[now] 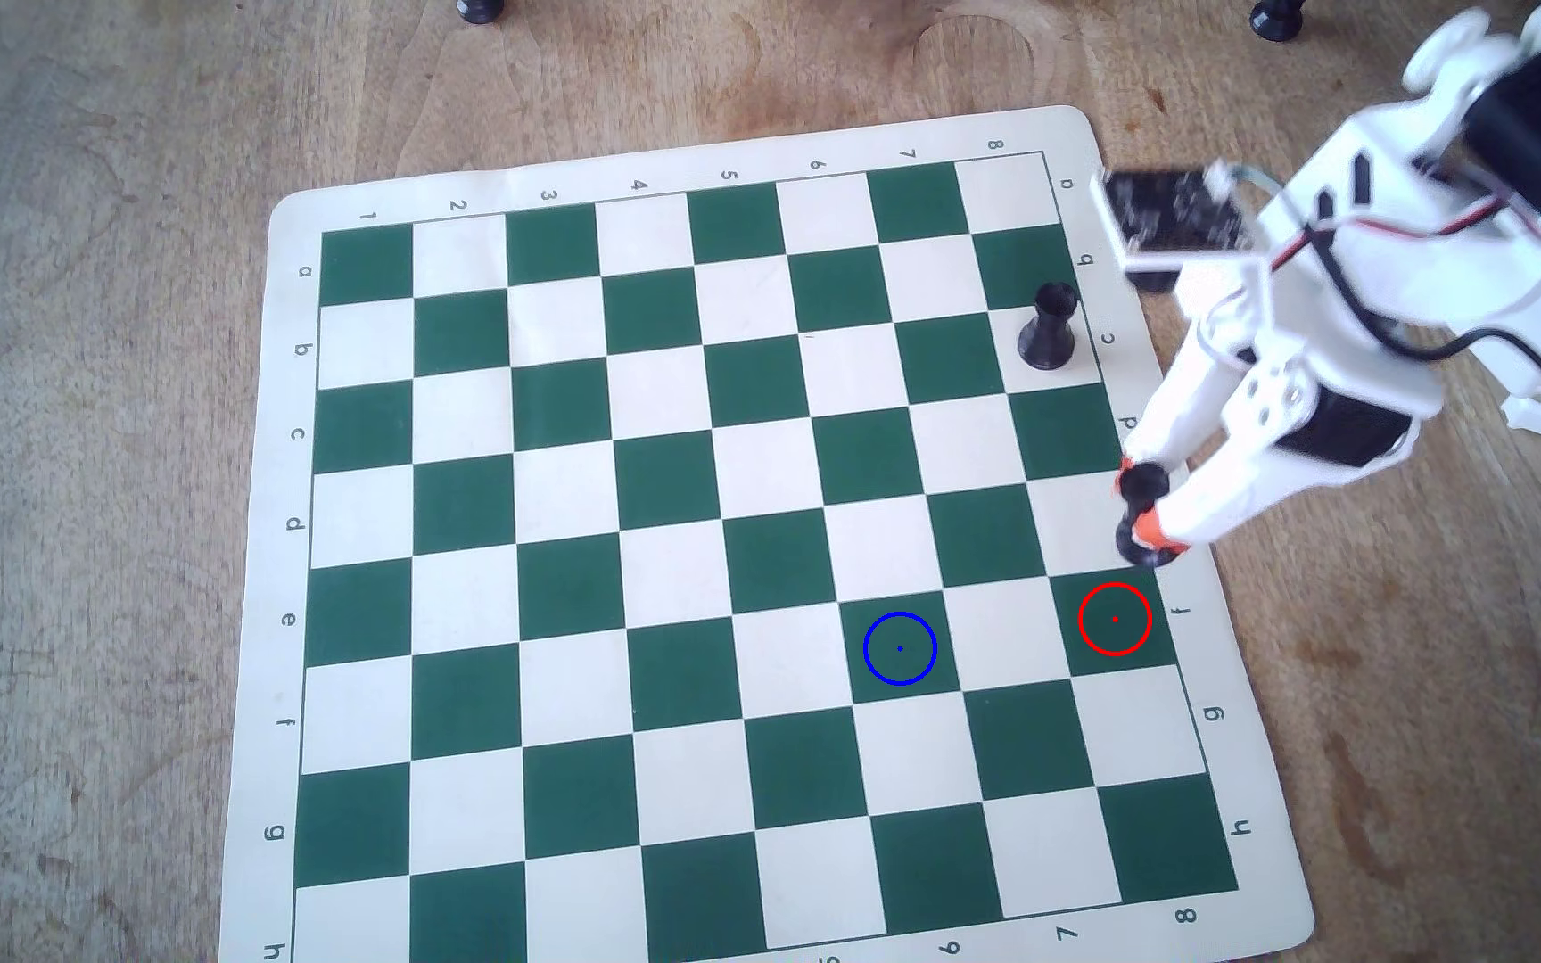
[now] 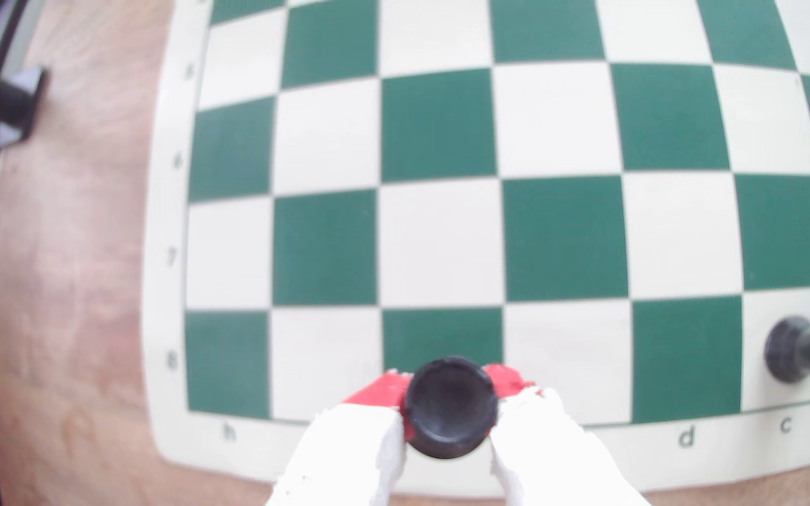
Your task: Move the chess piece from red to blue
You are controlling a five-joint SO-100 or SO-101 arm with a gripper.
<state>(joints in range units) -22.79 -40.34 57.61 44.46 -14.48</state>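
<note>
The chess piece (image 1: 1143, 515) is clamped between the orange-tipped fingers of the gripper (image 1: 1139, 507), tilted, with its round top (image 2: 451, 407) turned toward the wrist camera. It is held at the right edge of the chessboard (image 1: 563, 593) in the overhead view, just above the red circle (image 1: 1115, 619). The blue circle (image 1: 900, 648) is seen two squares to the left. Another black piece (image 1: 1048, 326) stands apart, upright.

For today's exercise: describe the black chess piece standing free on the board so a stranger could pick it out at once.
Start at the green-and-cream vinyl chessboard mat in the overhead view and follow its right edge upward. The tall black plastic piece stands alone there; unlike the similar black piece pinched in the white orange-tipped gripper, nothing touches it.
</note>
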